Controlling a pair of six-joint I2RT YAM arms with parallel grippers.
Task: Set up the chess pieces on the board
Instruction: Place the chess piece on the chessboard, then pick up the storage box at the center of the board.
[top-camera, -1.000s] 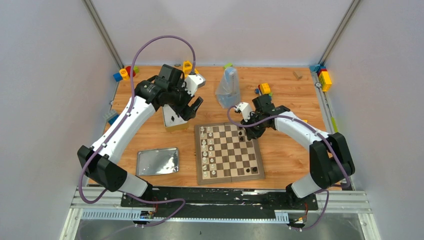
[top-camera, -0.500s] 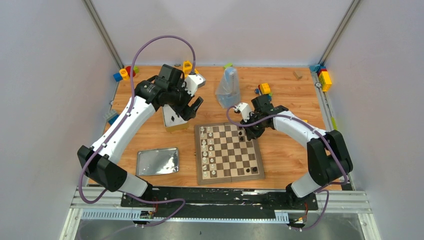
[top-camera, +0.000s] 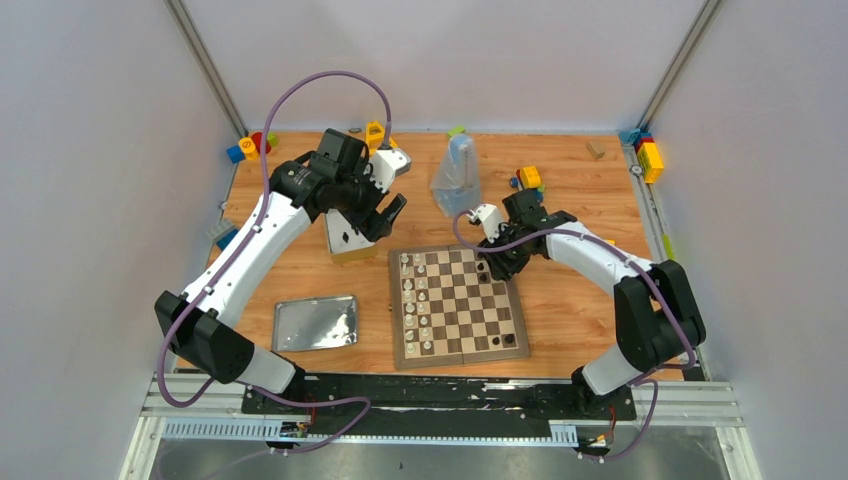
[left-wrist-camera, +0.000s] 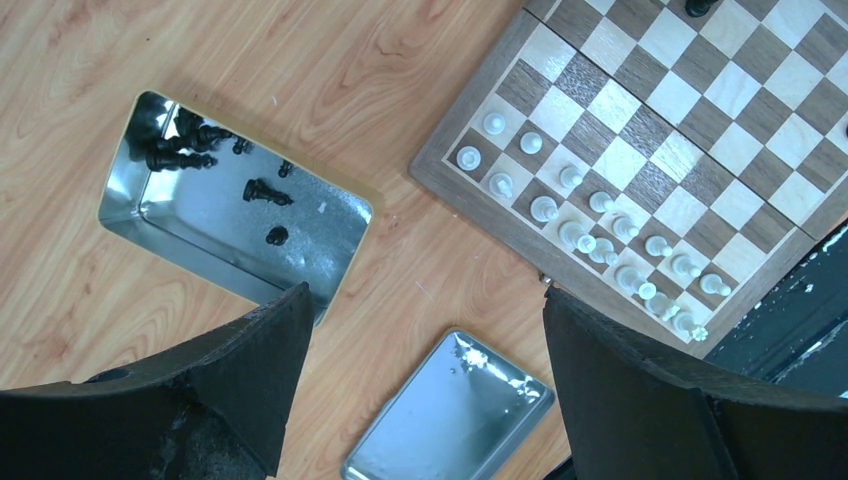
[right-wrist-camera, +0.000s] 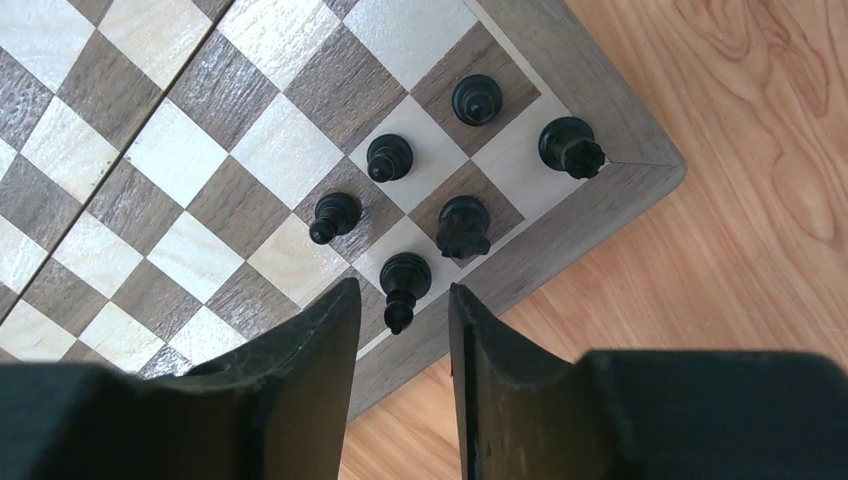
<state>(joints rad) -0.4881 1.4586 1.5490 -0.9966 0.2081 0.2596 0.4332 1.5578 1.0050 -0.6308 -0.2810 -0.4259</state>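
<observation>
Small glossy black chess piece (right-wrist-camera: 405, 275), round-topped, near corner of dark-and-cream wooden chessboard (right-wrist-camera: 640, 165). R gripper (right-wrist-camera: 402, 300) fingers parted, grasping nothing; piece just ahead of gap. L gripper (left-wrist-camera: 425, 295) spread wide, empty.

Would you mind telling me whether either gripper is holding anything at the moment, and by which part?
Nothing is held. The right gripper is open over a black piece standing on the board; the left gripper is open and empty.
</observation>
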